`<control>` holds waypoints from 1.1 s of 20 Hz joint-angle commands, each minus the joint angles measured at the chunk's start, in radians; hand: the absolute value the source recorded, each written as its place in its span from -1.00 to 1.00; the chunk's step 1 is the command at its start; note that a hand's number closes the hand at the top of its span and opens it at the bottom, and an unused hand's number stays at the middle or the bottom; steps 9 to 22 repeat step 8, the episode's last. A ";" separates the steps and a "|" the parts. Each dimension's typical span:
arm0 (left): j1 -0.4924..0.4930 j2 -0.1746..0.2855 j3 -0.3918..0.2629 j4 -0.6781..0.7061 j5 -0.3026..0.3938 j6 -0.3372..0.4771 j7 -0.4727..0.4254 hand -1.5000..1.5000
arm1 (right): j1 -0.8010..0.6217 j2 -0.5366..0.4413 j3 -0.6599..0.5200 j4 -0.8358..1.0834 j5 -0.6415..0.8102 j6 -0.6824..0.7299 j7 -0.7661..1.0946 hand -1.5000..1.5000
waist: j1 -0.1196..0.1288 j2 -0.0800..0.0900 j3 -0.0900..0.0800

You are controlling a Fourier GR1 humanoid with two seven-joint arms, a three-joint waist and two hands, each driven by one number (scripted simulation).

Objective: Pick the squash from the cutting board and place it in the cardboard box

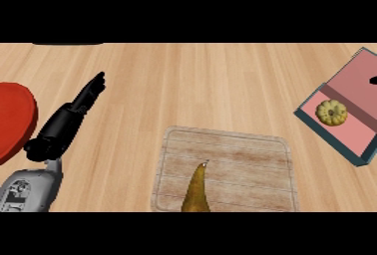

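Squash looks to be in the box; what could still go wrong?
The squash lies by the low left wall of the box; a nudge could roll it out. The box is cut off by the view's right edge, so contact there would go unseen. The left hand rests open beside the red plate and could strike it if swung.

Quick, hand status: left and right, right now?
Left hand: open, fingers straight, holding nothing.
Right hand: only a dark sliver shows at the view's right edge; cannot be told.
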 commanded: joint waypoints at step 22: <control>-0.042 -0.007 0.002 -0.006 0.010 -0.026 0.039 0.00 | -0.005 -0.131 -0.290 0.219 -0.235 -0.090 -0.006 -1.00 | 0.014 0.007 -0.001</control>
